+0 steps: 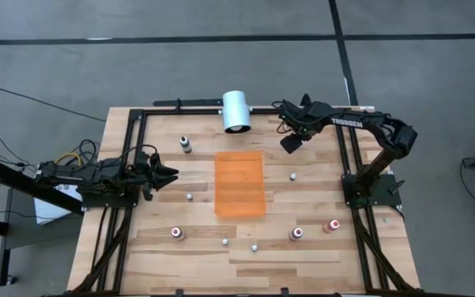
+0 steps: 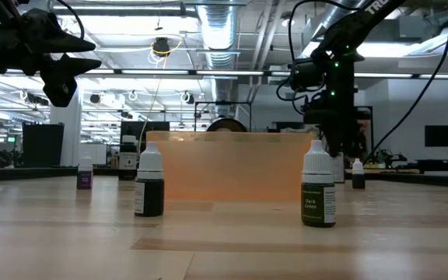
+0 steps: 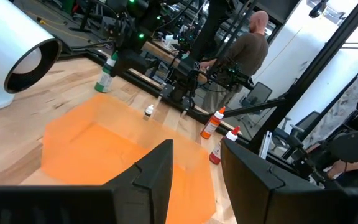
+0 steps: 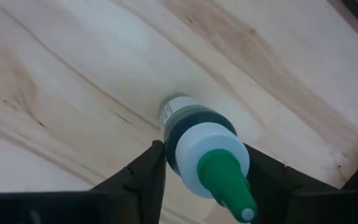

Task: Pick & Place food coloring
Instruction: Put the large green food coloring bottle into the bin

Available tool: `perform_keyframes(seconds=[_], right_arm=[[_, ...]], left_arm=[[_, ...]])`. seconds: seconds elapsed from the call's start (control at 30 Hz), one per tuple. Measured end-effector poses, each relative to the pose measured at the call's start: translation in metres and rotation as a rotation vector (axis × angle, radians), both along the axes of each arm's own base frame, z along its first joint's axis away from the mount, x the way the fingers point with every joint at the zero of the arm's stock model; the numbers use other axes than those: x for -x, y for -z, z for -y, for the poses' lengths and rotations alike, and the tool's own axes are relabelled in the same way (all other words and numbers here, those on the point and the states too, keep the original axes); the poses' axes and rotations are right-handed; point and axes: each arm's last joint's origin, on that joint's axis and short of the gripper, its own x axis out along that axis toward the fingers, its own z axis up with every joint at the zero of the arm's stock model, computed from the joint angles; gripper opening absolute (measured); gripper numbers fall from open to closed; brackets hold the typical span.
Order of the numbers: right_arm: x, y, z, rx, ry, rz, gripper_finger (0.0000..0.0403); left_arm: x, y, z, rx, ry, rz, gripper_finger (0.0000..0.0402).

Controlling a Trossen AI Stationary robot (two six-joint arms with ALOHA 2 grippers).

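At the left of the high view the left gripper [image 1: 170, 174] hovers over the table with its fingers spread and empty, pointing toward the orange mat [image 1: 240, 183] at centre. Small food coloring bottles [image 1: 176, 234] stand scattered around the mat. At upper right, the right gripper [image 1: 291, 142] pinches a green-tipped bottle [image 4: 197, 149] between its fingers.

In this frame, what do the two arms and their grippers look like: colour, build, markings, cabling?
Both arms are dark and jointed. The right arm carries white TROSSEN lettering on its link, with green indicator lights showing in the low view. Yellow and dark cables gather near the left arm at its base. The left gripper and right gripper have dark, angular, flat-faced fingers.
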Motion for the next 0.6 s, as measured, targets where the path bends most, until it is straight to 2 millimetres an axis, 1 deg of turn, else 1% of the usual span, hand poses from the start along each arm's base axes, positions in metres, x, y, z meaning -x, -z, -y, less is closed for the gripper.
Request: perform_keyframes(seconds=[0.6], right_arm=[[-0.0030,-0.0005,0.0021,0.022,-0.001,0.030,0.0207]], left_arm=[[0.0000,0.0000,0.0000,0.001,-0.001,0.000,0.0126]])
